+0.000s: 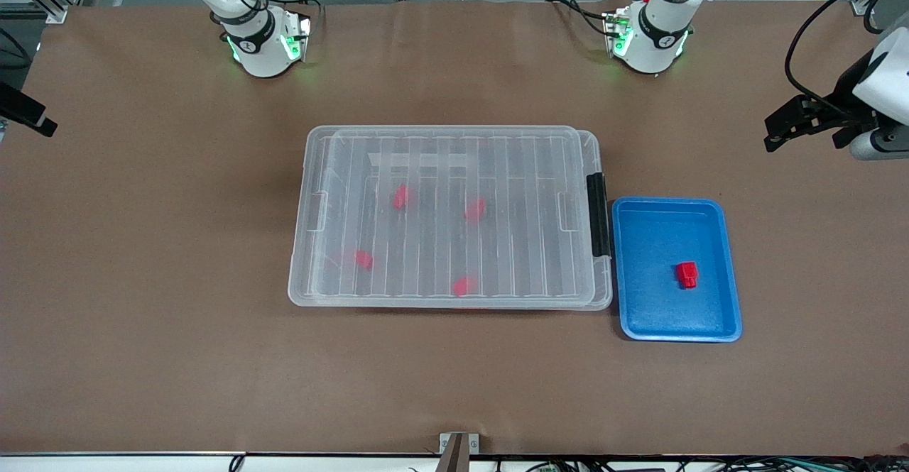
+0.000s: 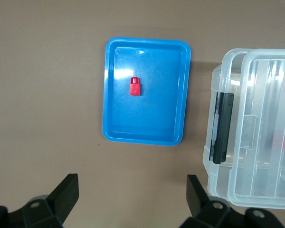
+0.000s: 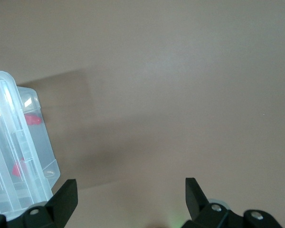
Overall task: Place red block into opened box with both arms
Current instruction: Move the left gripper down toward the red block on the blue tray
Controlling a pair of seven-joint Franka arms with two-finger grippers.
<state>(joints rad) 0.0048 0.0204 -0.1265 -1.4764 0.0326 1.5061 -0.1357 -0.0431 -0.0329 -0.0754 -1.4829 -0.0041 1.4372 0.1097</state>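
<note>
One red block (image 1: 686, 274) (image 2: 135, 86) lies in a blue tray (image 1: 653, 245) (image 2: 152, 118). Beside the tray stands the clear box (image 1: 319, 273) (image 2: 256, 142) (image 3: 9, 156). Its ribbed lid (image 1: 497, 174) lies over it, slightly shifted, and its black latch (image 1: 598, 214) faces the tray. Several more red blocks show through the lid. My left gripper (image 1: 774, 131) (image 2: 131, 194) hangs open and empty over bare table at the left arm's end. My right gripper (image 1: 32, 113) (image 3: 129, 194) hangs open and empty over the right arm's end of the table, apart from the box.
Brown paper covers the table. Both arm bases (image 1: 263, 46) (image 1: 650, 42) stand along its robot-side edge. A small metal bracket (image 1: 458, 451) sits at the edge nearest the front camera. Cables hang beside the left arm's end.
</note>
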